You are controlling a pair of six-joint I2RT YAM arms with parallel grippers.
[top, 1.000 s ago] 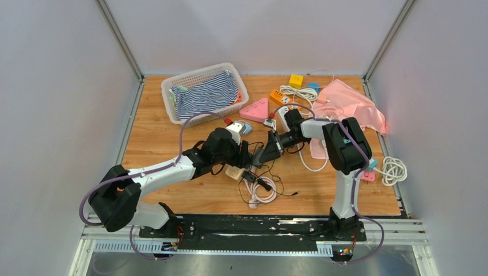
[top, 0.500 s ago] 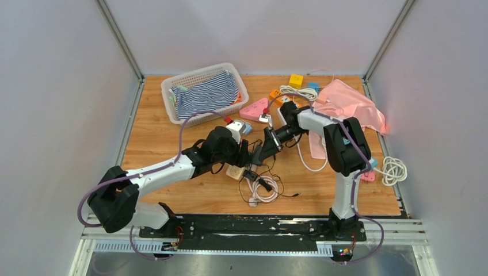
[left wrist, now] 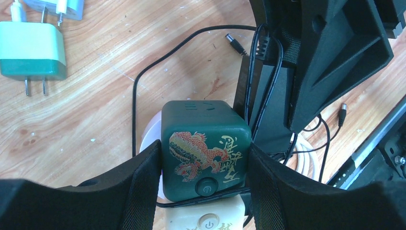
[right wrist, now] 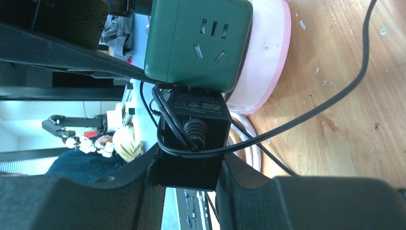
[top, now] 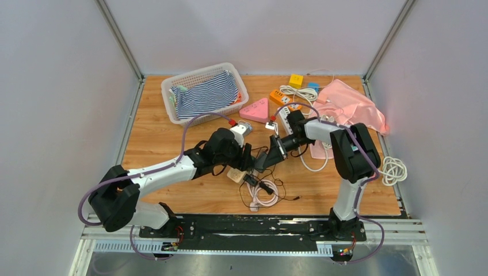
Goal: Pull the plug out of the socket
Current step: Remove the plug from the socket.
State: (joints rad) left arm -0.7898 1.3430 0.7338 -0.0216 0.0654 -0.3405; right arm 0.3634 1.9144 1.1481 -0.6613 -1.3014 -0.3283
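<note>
I'm working over a wooden table [top: 155,144]. A basket [top: 172,86] sits at its far left and a pink cloth [top: 351,106] at its far right. Loose strips and cables fill the space between them. The widest bare wood lies left of the left arm. On the near side a coil of cords lies just beside the work, so there is little free room that way.

Both arms meet near the table's middle. The left gripper [top: 244,158] comes in from the left and the right gripper [top: 262,161] from the upper right, tips almost touching.

The socket [left wrist: 206,143] is a green cube. From the left wrist I see its dragon face and button, with a finger pressed on each flank, so the left hand grasps it. The right wrist shows the cube's hole face and the pink disc [right wrist: 268,57] beneath it, which the top view hides.

The plug [right wrist: 194,143] is a black block clamped between the right fingers [right wrist: 148,191]. Its long axis runs in line with them, with its head pointing into the cube's side face. It butts flush against that face. A thin black cord [right wrist: 311,110] loops around it and trails off across the wood.

A white-and-green charger [left wrist: 31,50] lies well apart, and only the left wrist view shows it clearly.
</note>
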